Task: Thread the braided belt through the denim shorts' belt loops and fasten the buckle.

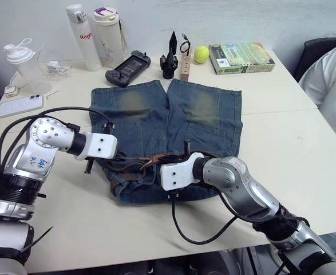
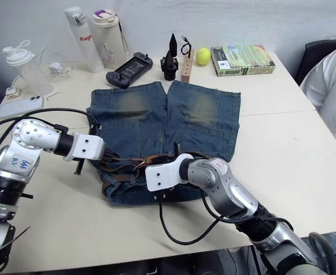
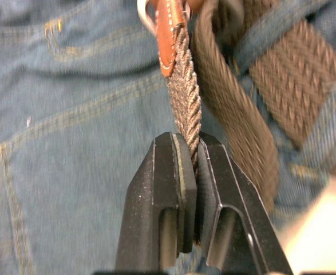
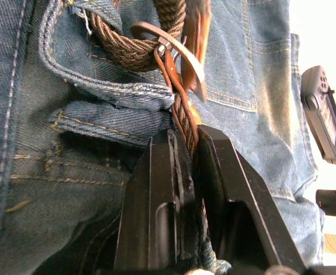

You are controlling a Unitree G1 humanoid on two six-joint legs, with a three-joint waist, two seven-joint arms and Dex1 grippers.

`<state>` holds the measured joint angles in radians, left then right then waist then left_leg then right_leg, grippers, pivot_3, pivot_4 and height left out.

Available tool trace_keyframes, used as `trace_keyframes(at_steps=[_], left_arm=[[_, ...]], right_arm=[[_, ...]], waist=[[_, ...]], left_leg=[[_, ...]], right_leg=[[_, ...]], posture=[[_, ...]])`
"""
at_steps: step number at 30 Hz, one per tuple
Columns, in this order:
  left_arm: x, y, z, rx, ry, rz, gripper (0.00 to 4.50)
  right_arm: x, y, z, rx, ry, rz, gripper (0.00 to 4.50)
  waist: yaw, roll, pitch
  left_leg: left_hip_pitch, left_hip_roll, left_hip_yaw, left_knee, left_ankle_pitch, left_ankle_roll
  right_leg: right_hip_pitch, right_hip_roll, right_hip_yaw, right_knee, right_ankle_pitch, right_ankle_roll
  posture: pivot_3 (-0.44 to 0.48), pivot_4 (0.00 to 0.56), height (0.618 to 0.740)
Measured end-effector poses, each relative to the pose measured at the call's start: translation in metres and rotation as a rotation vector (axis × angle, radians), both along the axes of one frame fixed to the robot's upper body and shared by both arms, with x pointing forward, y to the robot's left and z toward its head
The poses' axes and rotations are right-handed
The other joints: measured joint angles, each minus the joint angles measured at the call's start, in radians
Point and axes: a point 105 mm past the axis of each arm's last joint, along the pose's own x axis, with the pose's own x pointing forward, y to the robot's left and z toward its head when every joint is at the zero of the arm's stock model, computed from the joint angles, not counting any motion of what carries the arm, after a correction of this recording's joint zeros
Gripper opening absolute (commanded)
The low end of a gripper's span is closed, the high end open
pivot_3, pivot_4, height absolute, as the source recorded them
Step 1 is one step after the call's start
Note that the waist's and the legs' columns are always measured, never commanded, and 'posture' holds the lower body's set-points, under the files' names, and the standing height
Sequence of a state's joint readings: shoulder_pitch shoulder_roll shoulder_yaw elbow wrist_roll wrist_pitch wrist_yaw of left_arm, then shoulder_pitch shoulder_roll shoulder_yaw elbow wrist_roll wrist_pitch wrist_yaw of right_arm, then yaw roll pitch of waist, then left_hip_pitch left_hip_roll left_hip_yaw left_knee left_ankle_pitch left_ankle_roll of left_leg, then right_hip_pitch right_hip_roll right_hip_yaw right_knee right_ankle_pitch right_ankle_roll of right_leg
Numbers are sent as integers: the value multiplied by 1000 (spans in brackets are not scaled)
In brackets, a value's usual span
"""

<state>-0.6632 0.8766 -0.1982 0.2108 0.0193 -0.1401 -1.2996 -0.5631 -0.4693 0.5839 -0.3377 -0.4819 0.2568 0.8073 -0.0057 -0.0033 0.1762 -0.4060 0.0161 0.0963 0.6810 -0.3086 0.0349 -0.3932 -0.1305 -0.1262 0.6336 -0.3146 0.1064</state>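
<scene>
The denim shorts (image 1: 156, 114) lie flat on the table with the waistband toward me. The braided belt (image 1: 134, 166) runs along that waistband, partly bunched. My left gripper (image 3: 192, 143) is shut on a narrow stretch of the belt (image 3: 185, 91), just below a tan leather tab and a silver piece of the buckle (image 3: 145, 17). A belt loop (image 3: 269, 31) crosses a wider stretch of the strap beside it. My right gripper (image 4: 185, 140) is shut on the belt (image 4: 182, 117) at the waistband's middle, next to folded denim and a leather end.
Two bottles (image 1: 85, 37), a shaker (image 1: 24, 66), a phone (image 1: 20, 105), a game controller (image 1: 127, 67), a tennis ball (image 1: 201, 54) and a book (image 1: 241, 57) line the far side. A person's sleeve (image 1: 331, 86) is at the right edge. A black cable (image 1: 196, 235) loops near the front edge.
</scene>
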Motion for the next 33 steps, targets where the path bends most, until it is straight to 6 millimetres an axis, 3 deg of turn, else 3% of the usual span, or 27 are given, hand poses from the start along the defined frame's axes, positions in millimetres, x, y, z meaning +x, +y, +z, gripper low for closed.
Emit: trace_keyframes(at_steps=[10,24,33], left_arm=[[0,-3,-13,-32,6,33,0],[0,13,-4,38,-61,38,0],[2,8,0,78,-158,17,0]], right_arm=[[2,-1,-3,9,21,-23,20],[4,6,1,88,77,-55,20],[7,9,4,86,98,-53,20]], waist=[[1,0,0],[-4,0,0],[-4,0,0]], left_leg=[[0,0,-1,1,0,0],[0,0,0,1,0,0],[0,0,0,1,0,0]], right_leg=[[0,-1,-1,2,0,0],[-1,-1,-1,3,0,0],[-1,-1,-1,3,0,0]], posture=[[0,150,720],[0,150,720],[0,150,720]])
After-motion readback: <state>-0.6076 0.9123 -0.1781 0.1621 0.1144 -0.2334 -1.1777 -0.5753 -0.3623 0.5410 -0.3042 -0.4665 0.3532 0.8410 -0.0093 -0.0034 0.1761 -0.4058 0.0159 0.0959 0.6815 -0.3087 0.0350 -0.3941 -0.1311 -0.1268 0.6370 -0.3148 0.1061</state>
